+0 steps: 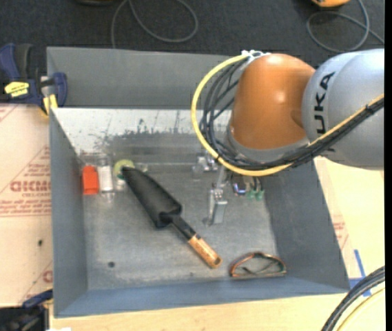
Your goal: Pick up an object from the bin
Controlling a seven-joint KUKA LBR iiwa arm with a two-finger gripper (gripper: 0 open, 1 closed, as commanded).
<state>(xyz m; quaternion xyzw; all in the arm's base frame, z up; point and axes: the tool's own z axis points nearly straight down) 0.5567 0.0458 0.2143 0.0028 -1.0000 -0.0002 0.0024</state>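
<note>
- The claw hangs low over bare bin floor; whether it is released or clenched cannot be told, and nothing shows in its grasp.
- Nearest to it is a black tool, just to its left.
- The tool lies flat with its long axis diagonal. The broad black end points up and away to the claw's far left, and the wooden handle points down, ending just below the claw.
- Beyond the tool's black end, well left of the claw, sits a small orange-and-clear container.
- A brown loop lies below and right of the claw, near the front wall.
- The grey bin holds all three, not heaped.
</note>
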